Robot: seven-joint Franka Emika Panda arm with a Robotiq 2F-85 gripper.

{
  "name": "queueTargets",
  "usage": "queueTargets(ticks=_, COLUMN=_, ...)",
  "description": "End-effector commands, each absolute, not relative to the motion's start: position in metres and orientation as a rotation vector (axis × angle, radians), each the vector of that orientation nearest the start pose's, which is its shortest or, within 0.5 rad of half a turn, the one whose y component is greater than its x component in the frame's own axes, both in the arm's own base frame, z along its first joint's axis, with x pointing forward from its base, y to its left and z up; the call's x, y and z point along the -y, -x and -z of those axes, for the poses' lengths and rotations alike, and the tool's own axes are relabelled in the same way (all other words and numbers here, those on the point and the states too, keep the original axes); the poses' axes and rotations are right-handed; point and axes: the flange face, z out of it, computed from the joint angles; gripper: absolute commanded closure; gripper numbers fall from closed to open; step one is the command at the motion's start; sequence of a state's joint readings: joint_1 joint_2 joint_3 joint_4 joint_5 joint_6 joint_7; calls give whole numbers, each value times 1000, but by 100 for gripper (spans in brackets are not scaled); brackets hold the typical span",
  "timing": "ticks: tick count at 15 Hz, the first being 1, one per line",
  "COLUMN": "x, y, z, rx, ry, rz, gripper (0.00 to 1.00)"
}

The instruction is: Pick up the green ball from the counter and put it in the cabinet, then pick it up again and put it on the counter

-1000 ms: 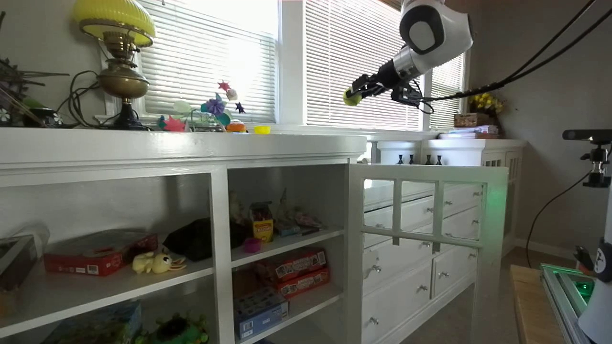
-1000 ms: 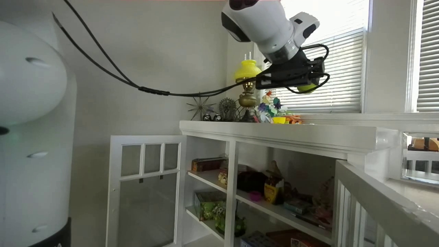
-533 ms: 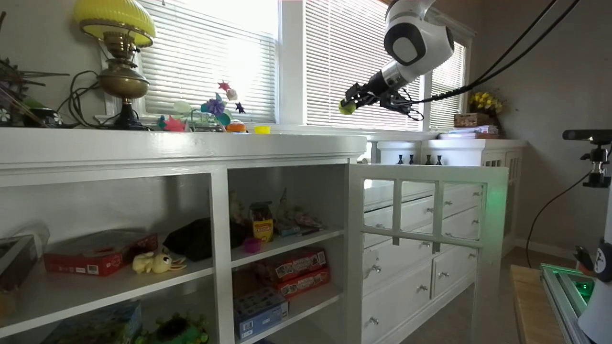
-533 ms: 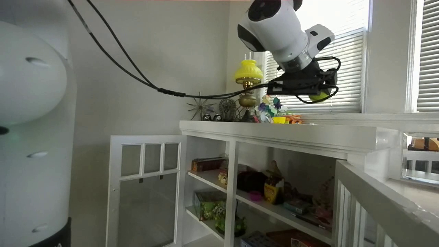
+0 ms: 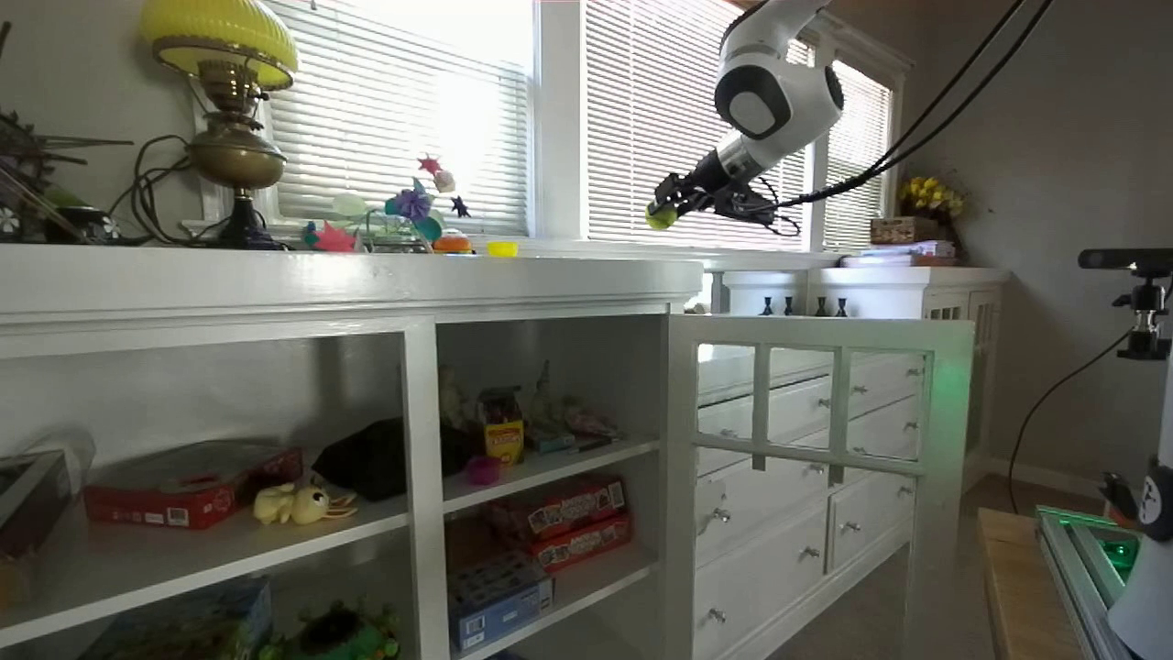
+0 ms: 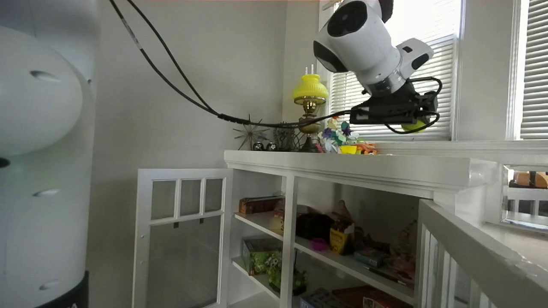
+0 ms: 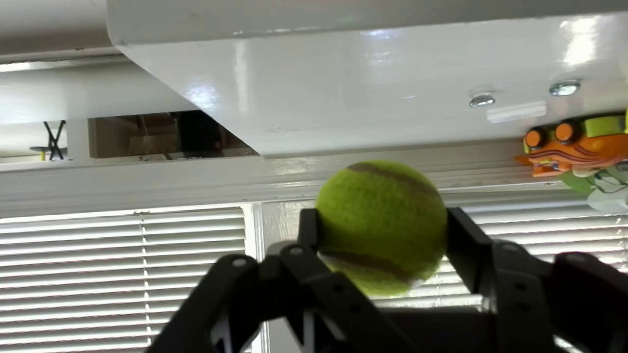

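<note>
Tennis ball (image 7: 381, 228): in the wrist view it's squeezed at approx. its middle btwn the tips of the pincer (image 7: 384, 230), apart from the glossy countertop (image 7: 343, 88). Main risk, prob.: two small contacts on a round thing, so a knock or off-centre squeeze could pop it out past the tips. The ball hides most of the contact faces; an orange-green toy (image 7: 579, 142), well to one side of the pincer, is cut off by the frame.

In an exterior view the cabinet (image 5: 424, 495) sits lower than the pincer, its paned door (image 5: 948, 412) swung out. If the ball's let go from this ht., it'd prob. bounce or roll off the countertop's nearby end. Depth is hard to read: can't tell if the ball is over the countertop or past its edge. The arm (image 5: 756, 101) runs out of frame up top.

In an exterior view a black cable (image 6: 234, 119) runs to the pincer & loops across the ball, part-hidden there. On a trip down to the cabinet, that loop could snag on the door b/c it sticks out. The cabinet's insides, below the pincer, are dim; back-row stuff can't be ID'd.
</note>
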State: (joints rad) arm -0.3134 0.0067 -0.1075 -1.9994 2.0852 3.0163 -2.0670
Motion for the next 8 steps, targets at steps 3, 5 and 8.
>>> queueTargets(ticks=3, x=299, y=-510, z=-468, rx=-483, ry=2701, rz=1847, gripper=60)
queueTargets(ticks=5, x=303, y=-517, z=-464, rx=-459, ry=2710, rz=1855, gripper=60)
queueTargets(ticks=8, x=308, y=-526, z=-458, rx=-420, ry=2720, rz=1877, gripper=60)
